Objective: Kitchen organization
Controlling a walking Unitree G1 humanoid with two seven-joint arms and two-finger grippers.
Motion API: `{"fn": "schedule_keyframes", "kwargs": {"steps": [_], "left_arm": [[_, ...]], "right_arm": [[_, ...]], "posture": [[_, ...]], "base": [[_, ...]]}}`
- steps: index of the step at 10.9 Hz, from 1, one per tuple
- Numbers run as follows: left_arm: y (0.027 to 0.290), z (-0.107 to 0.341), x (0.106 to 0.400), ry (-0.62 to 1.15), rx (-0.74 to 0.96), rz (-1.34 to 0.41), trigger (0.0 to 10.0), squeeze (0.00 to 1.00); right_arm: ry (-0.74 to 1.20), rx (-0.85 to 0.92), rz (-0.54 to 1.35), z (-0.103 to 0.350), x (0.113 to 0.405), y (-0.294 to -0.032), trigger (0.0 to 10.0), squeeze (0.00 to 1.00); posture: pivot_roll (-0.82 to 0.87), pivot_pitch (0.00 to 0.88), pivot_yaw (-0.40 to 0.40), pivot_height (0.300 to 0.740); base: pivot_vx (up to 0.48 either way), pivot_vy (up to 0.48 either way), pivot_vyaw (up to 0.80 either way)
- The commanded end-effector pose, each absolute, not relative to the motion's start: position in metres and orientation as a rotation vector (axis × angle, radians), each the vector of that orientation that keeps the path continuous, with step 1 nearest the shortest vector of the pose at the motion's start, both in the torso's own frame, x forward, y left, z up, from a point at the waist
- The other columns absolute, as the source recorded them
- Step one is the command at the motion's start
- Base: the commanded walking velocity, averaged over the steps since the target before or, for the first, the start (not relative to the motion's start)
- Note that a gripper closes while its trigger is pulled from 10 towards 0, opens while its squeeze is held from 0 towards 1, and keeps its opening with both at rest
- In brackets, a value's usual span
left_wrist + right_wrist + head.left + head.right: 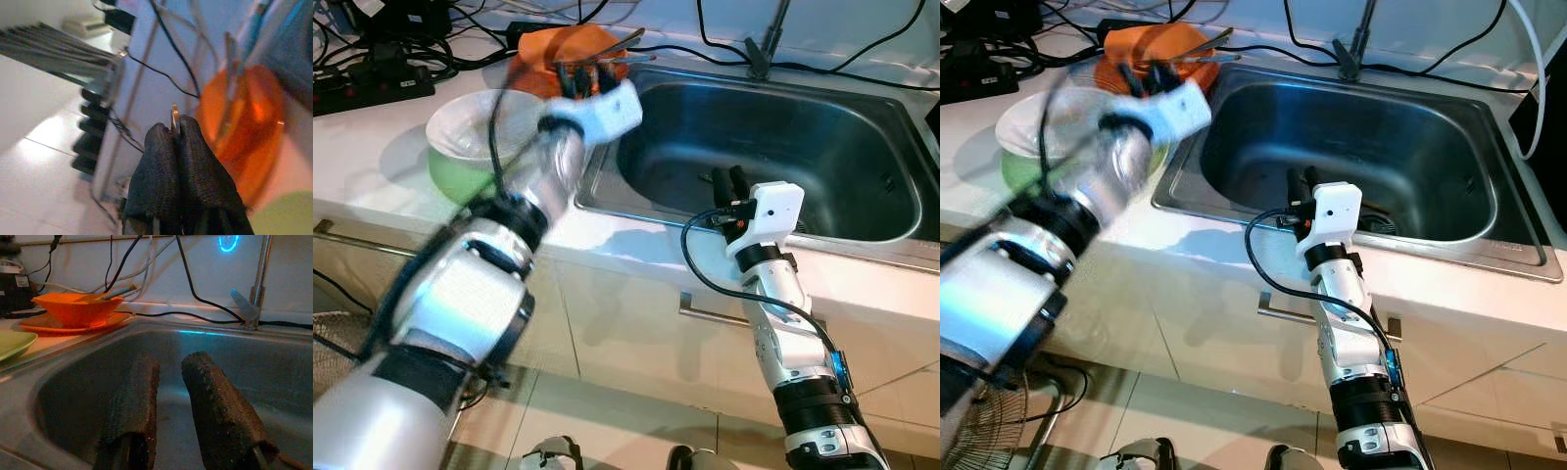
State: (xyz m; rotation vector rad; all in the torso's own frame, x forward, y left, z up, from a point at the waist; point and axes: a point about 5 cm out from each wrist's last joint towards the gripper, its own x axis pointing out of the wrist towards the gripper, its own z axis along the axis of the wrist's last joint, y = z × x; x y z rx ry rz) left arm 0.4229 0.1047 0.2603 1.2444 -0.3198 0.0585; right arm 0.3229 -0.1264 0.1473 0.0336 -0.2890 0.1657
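An orange bowl (570, 47) holding several metal utensils (619, 51) stands on the counter left of the steel sink (822, 211). My left gripper (574, 80) hangs just in front of that bowl, blurred. In the left wrist view its fingertips (188, 134) are pressed together on a thin metal utensil (175, 116), with the orange bowl (247, 132) just beyond. My right gripper (731, 180) is open over the sink's front part, with nothing between its fingers (134, 387).
A whitish bowl (475, 122) sits on a green plate (448, 178) at the counter's left. Behind are a black power strip (367, 86), cables and the faucet (762, 49). A drawer handle (710, 313) is below the counter edge.
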Motion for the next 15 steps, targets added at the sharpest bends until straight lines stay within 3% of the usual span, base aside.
{"fn": "schedule_keyframes", "kwargs": {"steps": [1,2,3,4,6,9,10,11,15], "left_arm": [[0.096,0.278,0.422,-0.415,1.252,0.077,0.0,0.00],[0.087,0.296,0.418,-0.523,1.202,0.081,0.2,0.00],[0.074,0.308,0.411,-0.635,1.071,0.016,10.0,0.00],[0.058,0.318,0.396,-0.761,0.791,-0.115,10.0,0.00],[0.045,0.325,0.376,-0.859,0.477,-0.286,10.0,0.00],[0.042,0.315,0.369,-0.774,0.071,-0.466,10.0,0.00],[0.044,0.308,0.367,-0.740,-0.062,-0.516,10.0,0.00],[0.049,0.298,0.369,-0.681,-0.169,-0.526,10.0,0.00],[0.069,0.267,0.370,-0.561,-0.279,-0.525,10.0,0.00]], "right_arm": [[-0.241,0.037,0.145,0.136,0.322,-0.131,10.0,0.00],[-0.240,0.039,0.147,0.136,0.322,-0.130,10.0,0.00],[-0.241,0.040,0.148,0.136,0.322,-0.129,10.0,0.00],[-0.242,0.038,0.148,0.136,0.322,-0.129,10.0,0.00],[-0.243,0.038,0.147,0.136,0.322,-0.127,10.0,0.00],[-0.256,0.042,0.147,0.139,0.322,-0.129,10.0,0.00],[-0.264,0.061,0.165,0.142,0.321,-0.126,10.0,0.67],[-0.280,0.075,0.200,0.148,0.322,-0.123,10.0,1.00],[-0.412,0.062,0.405,0.193,0.323,-0.109,10.0,1.00]], "posture": [[0.03,0.075,-0.017,0.740],[0.03,0.070,-0.015,0.740],[0.03,0.063,-0.012,0.740],[0.03,0.061,-0.011,0.740],[0.03,0.053,-0.007,0.740],[0.03,0.046,0.000,0.740],[0.03,0.041,0.001,0.740],[0.04,0.044,0.002,0.740],[0.04,0.077,0.015,0.740]], "base": [[0.000,0.000,0.00],[0.000,0.000,0.00],[0.000,0.000,0.00],[0.000,0.000,0.00],[0.000,0.000,0.00],[0.000,0.000,0.00],[0.000,0.000,0.00],[0.000,0.000,0.00],[0.000,0.000,0.00]]}}
